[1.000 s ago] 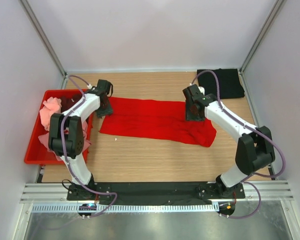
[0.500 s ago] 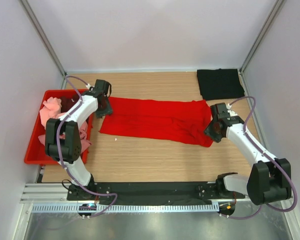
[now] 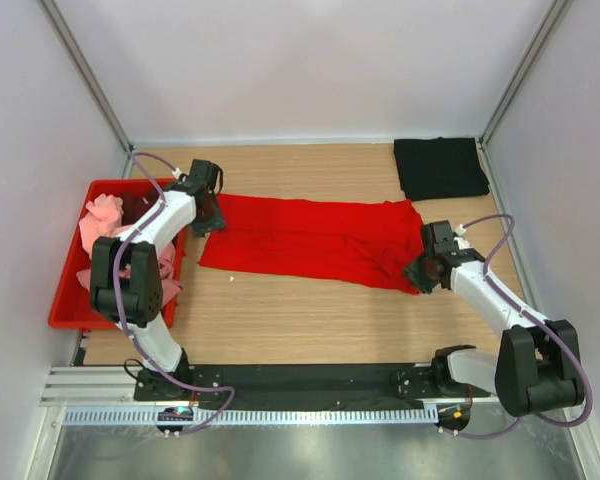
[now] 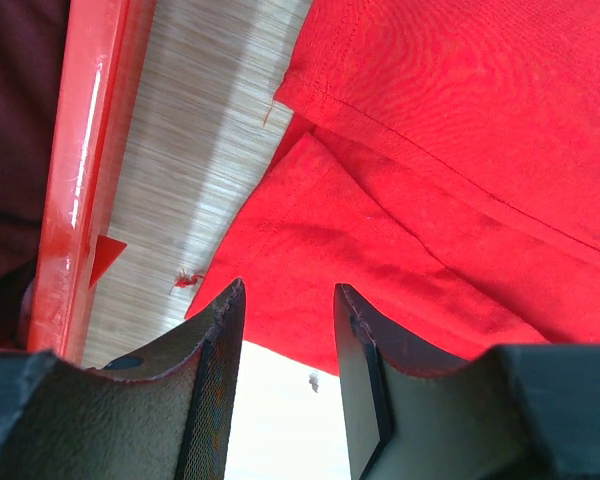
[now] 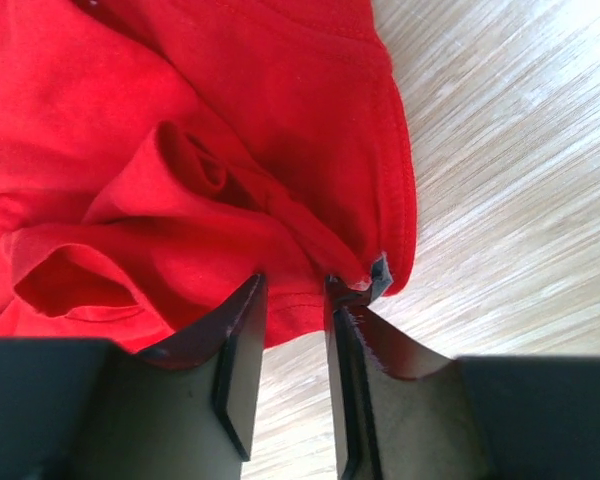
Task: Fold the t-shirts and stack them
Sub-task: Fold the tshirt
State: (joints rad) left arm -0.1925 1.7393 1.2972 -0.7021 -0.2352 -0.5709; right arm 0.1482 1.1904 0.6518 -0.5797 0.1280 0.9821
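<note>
A bright red t-shirt (image 3: 310,240) lies folded into a long band across the table. My left gripper (image 3: 210,218) sits at its left end. In the left wrist view that gripper (image 4: 288,295) is open, with the red t-shirt's edge (image 4: 430,150) just past the fingertips and nothing between them. My right gripper (image 3: 418,272) is at the shirt's near right corner. The right wrist view shows it (image 5: 295,285) open with a narrow gap, its jaws astride the rumpled hem of the red t-shirt (image 5: 130,130). A black t-shirt (image 3: 440,167) lies folded at the back right.
A red plastic crate (image 3: 80,322) stands at the table's left edge with pink t-shirts (image 3: 102,225) heaped in it. Its rim (image 4: 80,180) runs close beside my left gripper. White walls enclose the table on three sides.
My right arm has swung from the shirt's back right part to its near right corner, and its jaws have narrowed. The left arm has shifted only slightly.
</note>
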